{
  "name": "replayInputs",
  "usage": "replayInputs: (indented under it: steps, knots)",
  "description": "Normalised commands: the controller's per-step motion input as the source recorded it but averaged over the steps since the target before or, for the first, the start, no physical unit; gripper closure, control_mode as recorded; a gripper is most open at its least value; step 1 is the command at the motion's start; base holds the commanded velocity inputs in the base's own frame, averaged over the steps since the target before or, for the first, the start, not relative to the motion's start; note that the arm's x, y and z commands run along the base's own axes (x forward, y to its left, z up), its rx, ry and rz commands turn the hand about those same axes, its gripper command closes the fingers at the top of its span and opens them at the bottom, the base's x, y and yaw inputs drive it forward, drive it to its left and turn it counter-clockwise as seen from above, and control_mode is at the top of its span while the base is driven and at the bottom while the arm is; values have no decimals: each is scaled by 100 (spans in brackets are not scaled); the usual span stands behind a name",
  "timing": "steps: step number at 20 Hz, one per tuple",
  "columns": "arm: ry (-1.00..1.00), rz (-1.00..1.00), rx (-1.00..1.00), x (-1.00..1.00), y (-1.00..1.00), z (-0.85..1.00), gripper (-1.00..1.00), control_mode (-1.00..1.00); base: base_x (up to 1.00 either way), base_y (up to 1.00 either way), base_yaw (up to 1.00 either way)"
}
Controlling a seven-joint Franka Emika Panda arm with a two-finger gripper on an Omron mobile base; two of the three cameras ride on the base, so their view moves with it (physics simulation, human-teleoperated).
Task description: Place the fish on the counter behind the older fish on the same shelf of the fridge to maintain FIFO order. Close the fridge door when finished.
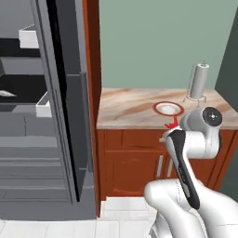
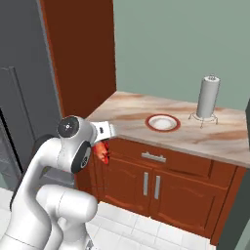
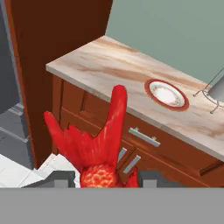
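Note:
My gripper [image 3: 103, 179] is shut on the red-orange fish [image 3: 98, 144], whose forked tail sticks up between the dark fingertips [image 3: 61, 178]. The left base view has the fish [image 1: 173, 123] off the counter [image 1: 125, 109], just in front of its edge, at my gripper [image 1: 169, 131]. From the right base, the fish [image 2: 102, 152] hangs under the hand [image 2: 101, 141] before the cabinets. The fridge [image 1: 18, 153] stands open at left. Its door [image 1: 69, 116] is swung out edge-on. The pale older fish [image 1: 8, 94] lies on the dark middle shelf [image 1: 25, 88].
A red-rimmed white plate [image 1: 168, 108] and a grey paper-towel holder [image 1: 200, 81] stand on the counter. White bins [image 1: 42, 104] hang on the door's inner face. A reddish-brown side panel [image 1: 93, 69] separates fridge and counter. White tiled floor [image 1: 116, 218] lies below.

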Motion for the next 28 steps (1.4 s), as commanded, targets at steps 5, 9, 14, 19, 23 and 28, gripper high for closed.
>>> replayInputs:
  steps: [5,9,14,19,23,28]
  knots:
    - [0,0,0,0,0,0,100,100,-87,31,31]
    - [0,0,0,0,0,0,100,100,-83,62,18]
    - [0,0,0,0,0,0,100,100,-30,96,3]
    - [0,0,0,0,0,0,100,100,0,100,0]
    - [0,0,0,0,0,0,100,100,0,100,0]
    - [0,0,0,0,0,0,100,100,22,93,-10]
